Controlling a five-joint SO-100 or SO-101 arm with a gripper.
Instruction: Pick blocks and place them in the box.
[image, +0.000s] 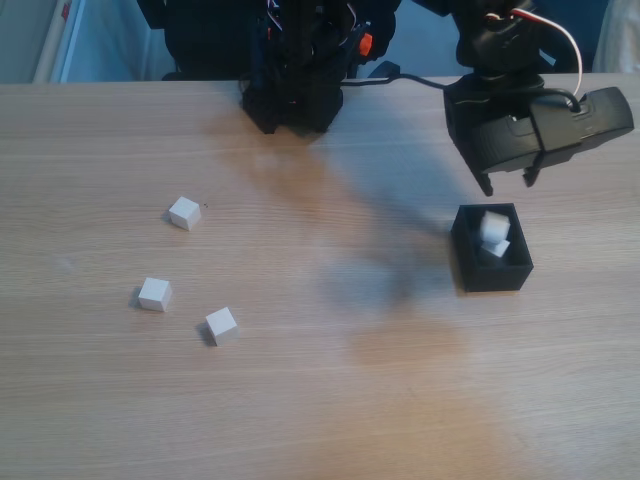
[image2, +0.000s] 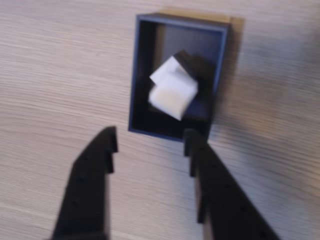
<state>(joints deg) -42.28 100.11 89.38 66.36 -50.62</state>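
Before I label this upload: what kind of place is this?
Likely an indoor hobby or lab desk: a wood-grain table with the arm's base at its far edge, a black box, and small white blocks.

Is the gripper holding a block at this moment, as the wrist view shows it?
No, the gripper is open and empty above the box, where two blocks lie.

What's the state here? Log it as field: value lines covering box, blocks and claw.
box: black box on the wooden table, right side in the fixed view
blocks in box: two white blocks, one partly on the other
blocks on table: three, at left in the fixed view
claw: open, empty, above the box's near edge in the wrist view
remaining: three blocks to pick
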